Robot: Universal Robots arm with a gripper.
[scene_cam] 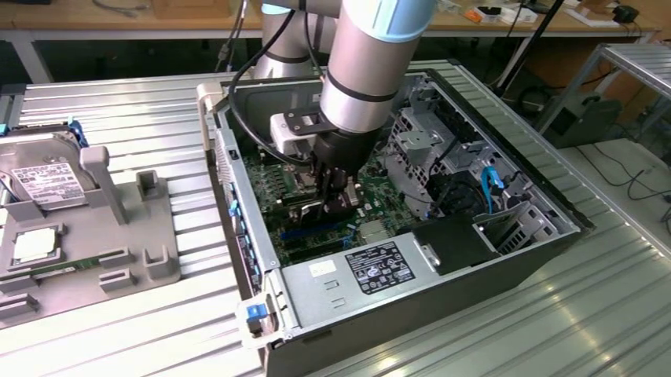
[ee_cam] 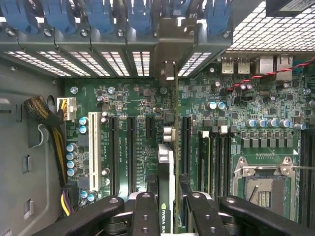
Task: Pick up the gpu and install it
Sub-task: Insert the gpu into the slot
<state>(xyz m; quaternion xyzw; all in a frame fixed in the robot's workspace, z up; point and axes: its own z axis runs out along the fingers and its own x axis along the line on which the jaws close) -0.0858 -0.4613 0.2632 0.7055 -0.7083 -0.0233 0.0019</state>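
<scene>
A: What has the end effector [ee_cam: 170, 199] got?
B: Its black fingers [ee_cam: 145, 214] stand part-way apart, clamped on the gpu [ee_cam: 166, 164], a thin card with a black cooler and a green board edge, seen edge-on inside the open black computer tower case [scene_cam: 529, 236].
A: And where does the card sit?
B: Over the green motherboard [ee_cam: 123, 98], among the long black expansion slots [ee_cam: 132, 147], with its silver bracket [ee_cam: 170, 69] up by the rear slot openings. Whether its connector is in a slot, I can't tell.
A: What might go wrong?
B: If it's slightly off line, pressing would drive the edge into the board beside the slot. Or the bracket could snag the rear frame and tilt the card in the grip.
</scene>
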